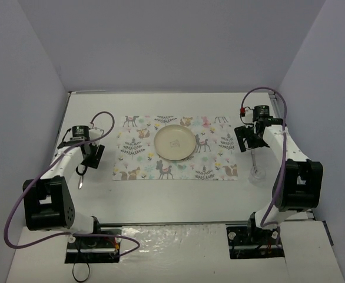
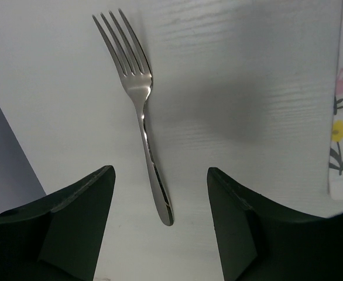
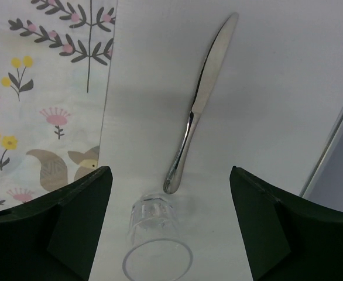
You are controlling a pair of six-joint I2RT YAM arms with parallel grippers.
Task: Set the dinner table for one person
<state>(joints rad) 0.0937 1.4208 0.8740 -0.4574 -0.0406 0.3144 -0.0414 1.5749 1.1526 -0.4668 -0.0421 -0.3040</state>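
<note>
A: Left gripper [image 2: 160, 171], far left: black fingers wide apart, nothing in them.

B: Below it?

A: A slim shiny steel fork [image 2: 142, 111], flat on the large white matte dinner table [image 1: 161, 200]. Tines point away from the wrist, and the handle end lies in the gap between the fingers.

B: Moving right?

A: A rectangular cloth placemat printed with animals and leaves [image 1: 214, 165], mid-table. A round cream plate [image 1: 175, 142] sits on it, about central. The fork lies near the mat's left edge, off the cloth.

B: Right side?

A: A polished steel table knife [image 3: 201, 99], on the bare table near the mat's right edge, tip away from the wrist. A small clear glass tumbler [image 3: 157, 240] stands upright at its handle end; touching or not, cannot tell.

B: The right gripper [image 3: 170, 170]?

A: Above the knife, fingers spread wide, empty.
</note>
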